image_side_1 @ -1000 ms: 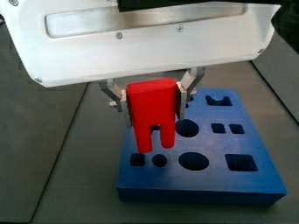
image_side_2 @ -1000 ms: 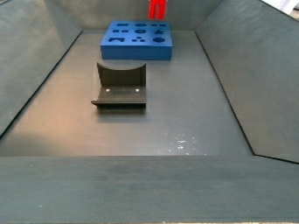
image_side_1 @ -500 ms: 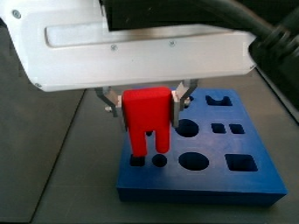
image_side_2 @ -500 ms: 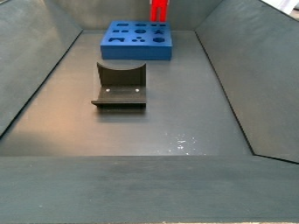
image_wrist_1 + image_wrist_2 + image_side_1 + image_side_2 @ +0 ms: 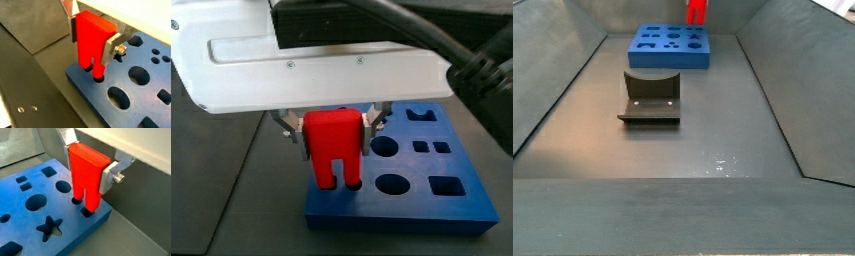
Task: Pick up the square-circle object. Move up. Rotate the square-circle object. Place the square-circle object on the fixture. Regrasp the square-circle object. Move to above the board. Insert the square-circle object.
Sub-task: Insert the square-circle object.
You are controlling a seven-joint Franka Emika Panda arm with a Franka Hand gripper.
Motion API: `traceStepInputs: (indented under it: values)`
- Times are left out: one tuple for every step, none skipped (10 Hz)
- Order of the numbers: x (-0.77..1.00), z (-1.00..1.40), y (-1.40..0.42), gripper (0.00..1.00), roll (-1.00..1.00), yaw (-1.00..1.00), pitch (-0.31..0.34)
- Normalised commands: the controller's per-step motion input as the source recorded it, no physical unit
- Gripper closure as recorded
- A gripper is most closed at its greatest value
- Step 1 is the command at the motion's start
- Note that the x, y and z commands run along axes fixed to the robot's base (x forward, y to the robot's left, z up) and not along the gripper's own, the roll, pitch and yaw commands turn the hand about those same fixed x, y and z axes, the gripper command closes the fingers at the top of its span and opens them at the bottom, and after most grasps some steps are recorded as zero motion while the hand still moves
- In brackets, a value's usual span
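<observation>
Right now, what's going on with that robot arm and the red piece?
The gripper holds the red square-circle object upright, prongs down, between its jaws, at a corner of the blue board. In both wrist views the prong tips sit at two small holes near the board's edge, both still just above their holes. The dark fixture stands unused on the floor in front of the board.

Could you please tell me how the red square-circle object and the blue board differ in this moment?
The square-circle object is bright red, narrow and upright; the board is blue, wide and flat. The object is far smaller than the board. The object is clamped in the hand with its two prongs at small holes near the board's corner, while the board lies on the floor. Both look like plain solid-coloured plastic.
</observation>
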Motion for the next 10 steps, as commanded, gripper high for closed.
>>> traceStepInputs:
  values:
    - [0.0,-0.18,-0.01,1.0,0.07,0.0,0.0]
    - [0.0,-0.2,-0.04,1.0,0.06,0.0,0.0]
    - [0.0,-0.19,-0.08,1.0,0.07,-0.04,0.0]
    - [0.09,-0.15,-0.12,1.0,0.07,-0.21,0.0]
    - [0.17,-0.11,-0.19,1.0,0.07,-0.05,0.0]
    - [0.27,-0.07,-0.21,1.0,0.08,-0.06,0.0]
    - [0.09,-0.07,-0.11,1.0,0.07,-0.01,0.0]
    - [0.13,-0.08,0.0,1.0,0.08,0.0,0.014]
    - [0.06,-0.07,0.0,1.0,0.09,0.0,0.006]
    - [0.04,-0.1,0.0,1.0,0.1,0.0,0.004]
